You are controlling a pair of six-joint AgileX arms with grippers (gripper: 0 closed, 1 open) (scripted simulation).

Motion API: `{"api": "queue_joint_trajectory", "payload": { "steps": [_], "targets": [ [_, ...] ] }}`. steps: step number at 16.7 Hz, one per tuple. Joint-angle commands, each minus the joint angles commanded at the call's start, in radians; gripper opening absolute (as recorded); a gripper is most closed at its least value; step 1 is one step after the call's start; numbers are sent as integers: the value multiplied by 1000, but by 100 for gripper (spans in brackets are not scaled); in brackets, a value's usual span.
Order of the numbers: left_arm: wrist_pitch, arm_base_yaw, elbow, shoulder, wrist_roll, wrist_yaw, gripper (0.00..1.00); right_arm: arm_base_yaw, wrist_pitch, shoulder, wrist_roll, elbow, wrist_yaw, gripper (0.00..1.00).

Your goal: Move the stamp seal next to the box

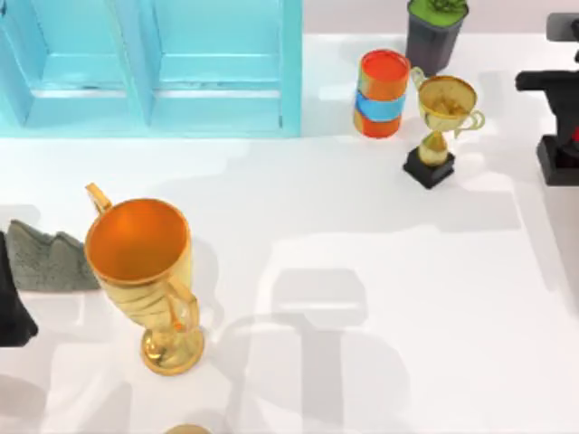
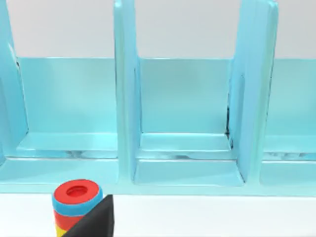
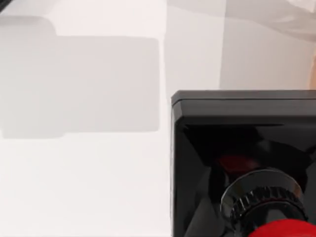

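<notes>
1. While the right arm (image 1: 552,86) sits at the table's right edge, the stamp seal (image 1: 559,158) stands directly below its gripper; finger state cannot be told.
2. Right wrist view: seal's black square base (image 3: 232,148) with red knob (image 3: 284,229), close under the camera.
3. Left arm (image 1: 11,307) parked at the left edge beside a grey rock (image 1: 50,258).
4. Blue shelf box (image 1: 154,68) well apart from the seal, far across the table.
5. Big gold cup (image 1: 145,271), small trophy (image 1: 439,127), striped can (image 1: 382,93) in between.
</notes>
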Motion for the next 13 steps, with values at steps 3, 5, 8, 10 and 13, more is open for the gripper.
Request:
{"api": "queue_joint_trajectory", "payload": {
  "steps": [3, 5, 8, 10, 13],
  "targets": [
    [0, 0, 0, 0, 0, 0, 100, 0, 0, 0, 0, 0, 0, 68],
    [0, 0, 0, 0, 0, 0, 100, 0, 0, 0, 0, 0, 0, 83],
    [0, 0, 0, 0, 0, 0, 100, 0, 0, 0, 0, 0, 0, 100],
    [0, 0, 0, 0, 0, 0, 100, 0, 0, 0, 0, 0, 0, 100],
    [0, 0, 0, 0, 0, 0, 100, 0, 0, 0, 0, 0, 0, 100]
  ]
}}
